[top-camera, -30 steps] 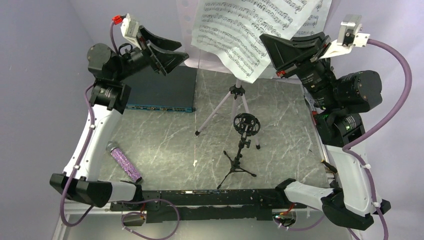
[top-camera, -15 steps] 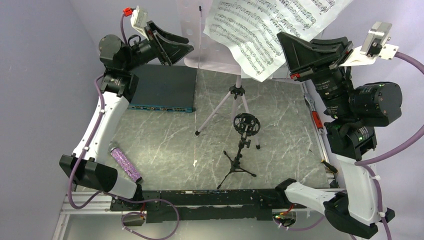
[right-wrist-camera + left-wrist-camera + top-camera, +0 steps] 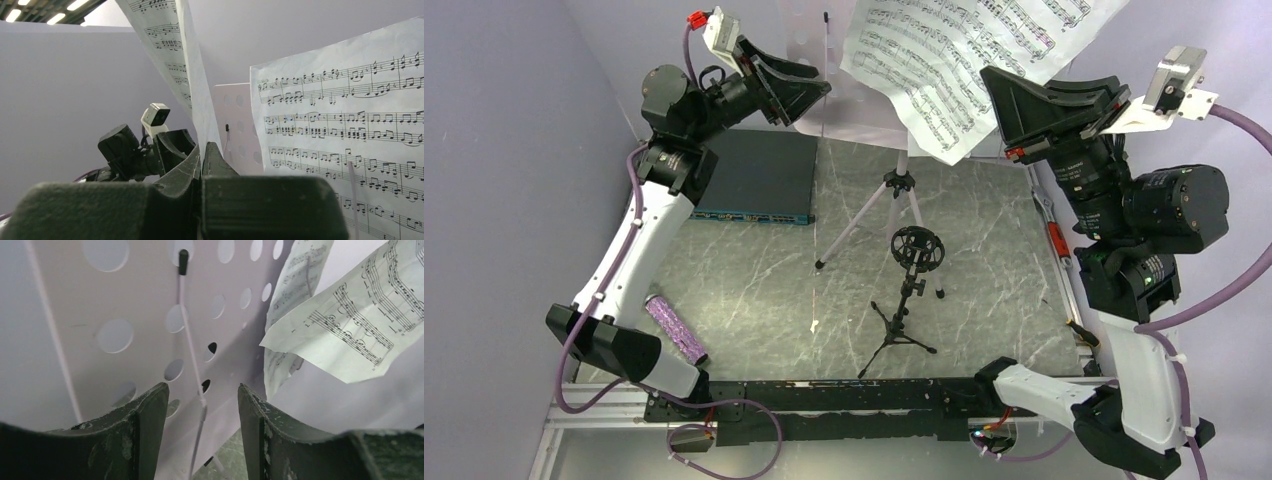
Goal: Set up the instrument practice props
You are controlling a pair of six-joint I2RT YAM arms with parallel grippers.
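**R gripper (image 3: 996,100) clamped on a music page; L gripper (image 3: 812,92) apart at the stand**

We had the R jaws shut tight on one edge of a page (image 3: 944,60). It was held high, the sheet rising at a slant in front of the music stand (image 3: 900,185). The L jaws stood apart w/ nothing in them, close to the stand's holed desk, its thin holder wire (image 3: 187,340) lined up betw. the fingers. A second page (image 3: 345,125) seemed to rest on the desk, tho we couldn't tell how securely. The mic stand (image 3: 911,290) stood upright mid-table (image 3: 754,270). The purple mic (image 3: 674,328) lay flat near the L arm's base.

Step in hand, as we judged it: getting the held page onto the desk. Next move called for lowering its bottom edge to the ledge, flat beside the other page, w/ the L side prob. minding the wire. Mic to its stand was not yet done.
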